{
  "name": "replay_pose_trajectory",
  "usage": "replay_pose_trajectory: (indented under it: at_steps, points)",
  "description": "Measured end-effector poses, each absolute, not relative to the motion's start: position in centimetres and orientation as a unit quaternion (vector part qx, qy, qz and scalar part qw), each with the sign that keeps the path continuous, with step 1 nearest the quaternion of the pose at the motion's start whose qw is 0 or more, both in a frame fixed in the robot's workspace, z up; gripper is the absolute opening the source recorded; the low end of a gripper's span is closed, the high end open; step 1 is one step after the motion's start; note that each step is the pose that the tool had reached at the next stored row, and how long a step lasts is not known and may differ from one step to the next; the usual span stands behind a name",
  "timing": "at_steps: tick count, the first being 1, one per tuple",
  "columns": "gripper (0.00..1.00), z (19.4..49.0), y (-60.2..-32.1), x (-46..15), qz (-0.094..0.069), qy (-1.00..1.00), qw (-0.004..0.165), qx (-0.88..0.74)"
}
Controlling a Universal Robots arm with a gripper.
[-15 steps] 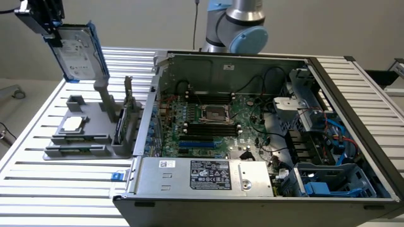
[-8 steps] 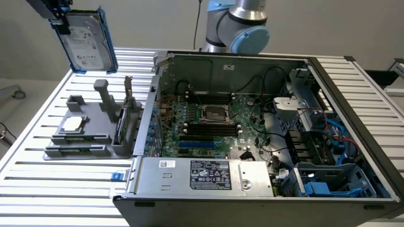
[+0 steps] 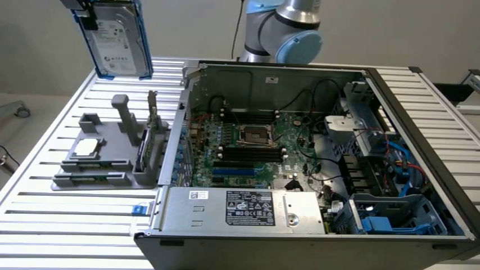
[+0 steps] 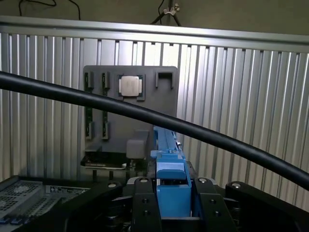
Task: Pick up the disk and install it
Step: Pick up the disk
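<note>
The gripper (image 4: 172,189) is clamping the disk (image 3: 120,39) by its blue frame, holding it high at eleven o'clock in the exterior view, well apart from the open computer case (image 3: 300,256). Gripped along one narrow edge, the disk is risking a slip or tilt, and the black cable (image 4: 203,133) crossing by the wrist is threatening to snag.

Arm (image 3: 294,25): silver-grey metal tube sections, rounded light-blue caps at the joints.
Gripper (image 4: 174,203): matte black, blocky angular housing, two thick black fingers.
Screws (image 4: 199,181): small bright round heads, set along the black housing.
Cable (image 4: 145,113): thick, smooth, black.
</note>
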State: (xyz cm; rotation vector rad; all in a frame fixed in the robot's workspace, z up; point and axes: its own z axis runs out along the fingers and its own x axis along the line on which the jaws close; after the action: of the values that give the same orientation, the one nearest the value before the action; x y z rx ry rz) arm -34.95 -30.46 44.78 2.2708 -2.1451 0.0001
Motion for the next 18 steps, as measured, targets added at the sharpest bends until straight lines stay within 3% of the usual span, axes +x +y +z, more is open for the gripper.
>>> replay_pose_trajectory:
  at_steps: [18]
  points:
    - [0.33,45.4,-31.2,-26.8,-0.005,-0.687,0.012,0.727]
